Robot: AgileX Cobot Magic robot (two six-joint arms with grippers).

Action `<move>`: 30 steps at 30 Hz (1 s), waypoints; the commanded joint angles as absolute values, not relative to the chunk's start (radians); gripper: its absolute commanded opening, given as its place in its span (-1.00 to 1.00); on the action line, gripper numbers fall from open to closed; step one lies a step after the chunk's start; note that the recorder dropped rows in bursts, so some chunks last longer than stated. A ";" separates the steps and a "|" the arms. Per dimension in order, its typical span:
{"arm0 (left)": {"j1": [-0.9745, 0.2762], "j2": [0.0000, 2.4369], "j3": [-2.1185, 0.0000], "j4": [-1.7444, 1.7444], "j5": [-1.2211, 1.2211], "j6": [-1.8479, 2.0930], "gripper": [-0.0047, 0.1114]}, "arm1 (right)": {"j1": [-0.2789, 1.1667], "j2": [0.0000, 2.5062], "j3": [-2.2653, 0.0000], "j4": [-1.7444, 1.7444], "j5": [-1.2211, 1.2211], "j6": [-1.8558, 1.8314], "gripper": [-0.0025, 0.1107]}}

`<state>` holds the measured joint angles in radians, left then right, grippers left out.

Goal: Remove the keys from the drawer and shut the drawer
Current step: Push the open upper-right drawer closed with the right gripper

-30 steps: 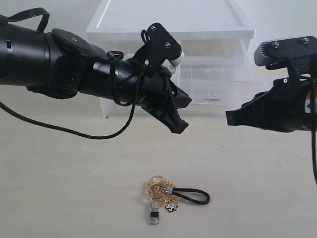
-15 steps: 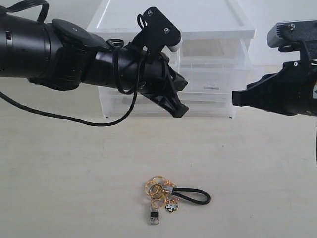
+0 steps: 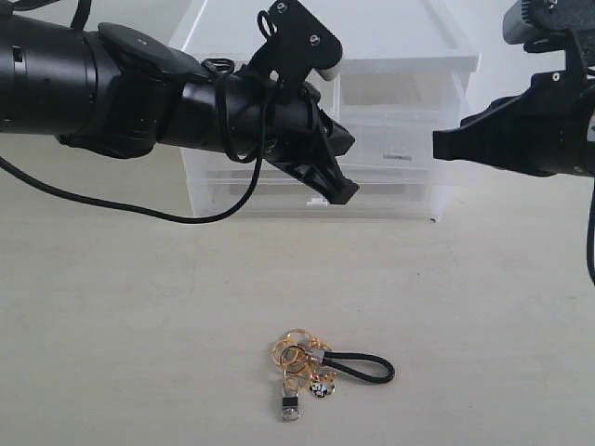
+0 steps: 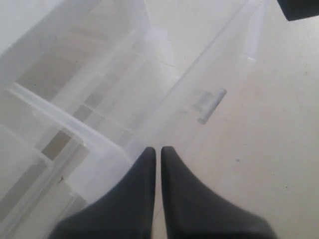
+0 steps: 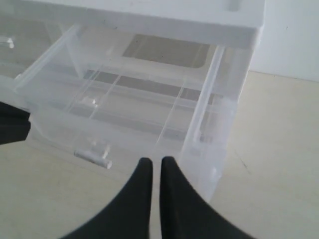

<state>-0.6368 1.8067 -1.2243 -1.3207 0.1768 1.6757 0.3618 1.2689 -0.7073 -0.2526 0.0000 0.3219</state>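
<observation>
The keys (image 3: 325,366), gold rings with a black cord loop, lie on the table in front of the cabinet, apart from both grippers. The drawer (image 3: 400,130), the clear top right one, stands pulled out and looks empty (image 5: 129,107); its white tab handle (image 5: 93,157) shows on the front. My right gripper (image 3: 444,147) is shut and hovers close before the drawer's front, near its right corner (image 5: 152,161); I cannot tell whether it touches. My left gripper (image 3: 342,193) is shut with nothing in it, in front of the cabinet's lower drawers (image 4: 156,149).
The clear plastic cabinet (image 3: 316,42) stands at the back of the table with two full-width drawers (image 3: 390,190) under the top pair. The left arm's black cable (image 3: 139,212) hangs down over the table. Bare tabletop surrounds the keys.
The drawer's front has slid back toward the cabinet. Both grippers have risen and moved toward the cabinet. The keys have not moved.
</observation>
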 commanded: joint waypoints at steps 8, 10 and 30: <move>-0.638 1.804 -1.243 -1.343 0.210 1.676 -0.85 | 0.412 1.229 -0.718 -0.232 0.212 0.315 -0.96; -0.638 1.804 -1.243 -1.343 0.213 1.676 -0.85 | 0.432 1.232 -0.707 -0.232 0.182 0.315 -0.96; -0.638 1.804 -1.243 -1.327 0.123 1.707 -0.85 | 0.382 1.485 -0.813 -0.233 0.000 0.280 -0.96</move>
